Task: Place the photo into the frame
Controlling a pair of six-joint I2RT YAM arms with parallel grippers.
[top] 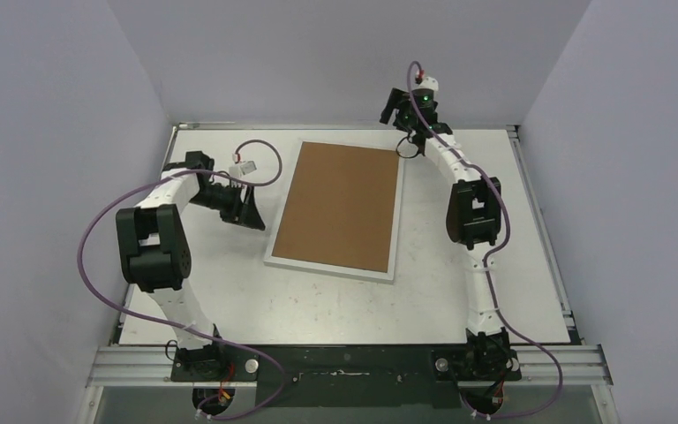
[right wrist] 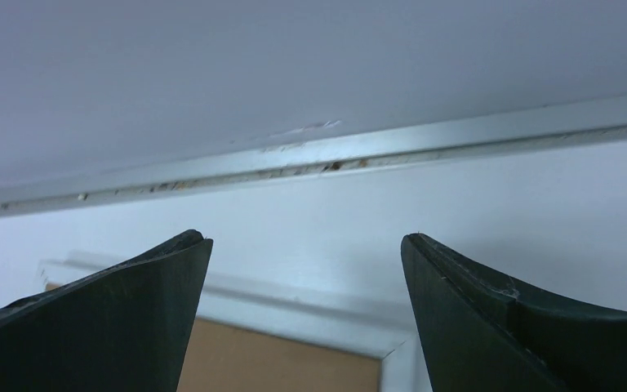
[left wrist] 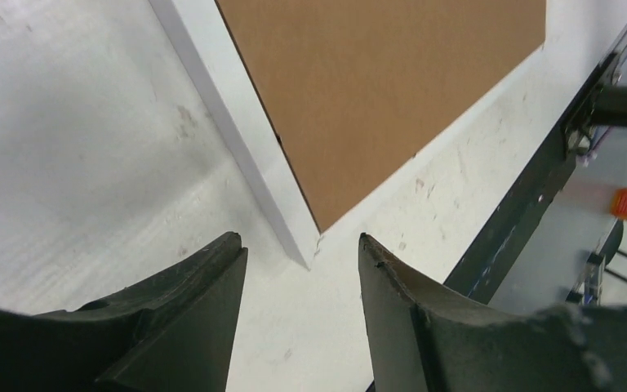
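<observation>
The frame lies flat in the middle of the table with its brown backing board facing up. The photo is out of view. My left gripper sits low beside the frame's left edge. In the left wrist view its jaws are open with nothing between them, and a corner of the white frame rim shows just past the tips. My right gripper hovers at the frame's far right corner, open and empty, with the rim below it.
Grey enclosure walls stand on three sides. A metal rail runs along the table's back edge and another along its right edge. The dark base plate with both arm mounts lies at the near edge.
</observation>
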